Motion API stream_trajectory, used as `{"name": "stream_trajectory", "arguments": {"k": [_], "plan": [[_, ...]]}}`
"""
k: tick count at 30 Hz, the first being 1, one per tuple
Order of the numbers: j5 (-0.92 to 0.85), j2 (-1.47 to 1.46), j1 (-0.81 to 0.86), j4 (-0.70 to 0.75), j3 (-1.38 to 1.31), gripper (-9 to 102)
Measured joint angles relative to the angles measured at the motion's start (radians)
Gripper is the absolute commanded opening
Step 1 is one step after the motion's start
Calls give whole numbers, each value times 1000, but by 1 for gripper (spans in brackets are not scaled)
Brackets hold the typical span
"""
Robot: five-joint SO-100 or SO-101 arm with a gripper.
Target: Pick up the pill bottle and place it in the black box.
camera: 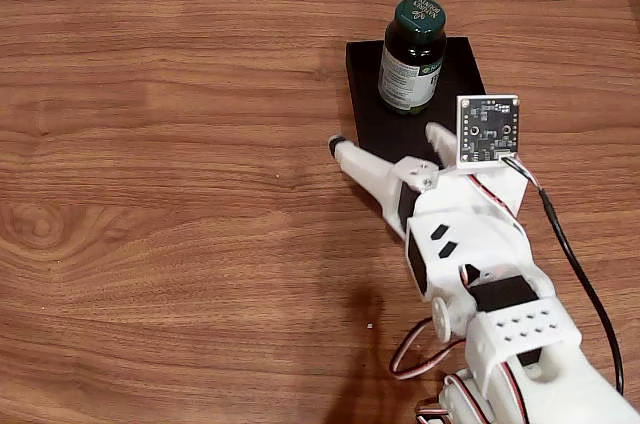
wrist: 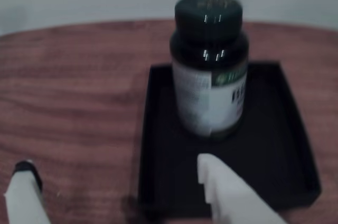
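Tool (fingers spread), pill bottle upright beyond, inside black box

The fixed view looks steeply down over the arm; the wrist view sits low and close. Both share the black box on the counter.

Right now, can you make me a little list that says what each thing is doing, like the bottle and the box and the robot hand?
pill bottle: standing upright inside the box, green cap on
black box: flat on the table, holding the bottle
gripper: open, empty, apart from the bottle on the near side
gripper fingers: one over the box's near edge, the other over bare wood
table: brown wood
task: looks done, bottle is in the box
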Motion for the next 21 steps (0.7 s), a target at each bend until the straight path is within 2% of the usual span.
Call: {"name": "stream_trajectory", "arguments": {"k": [4,13,21], "plan": [[-87,80,0,212,8,27],[-299,272,23,554,20,18],[-430,400,21,764,20,6]]}}
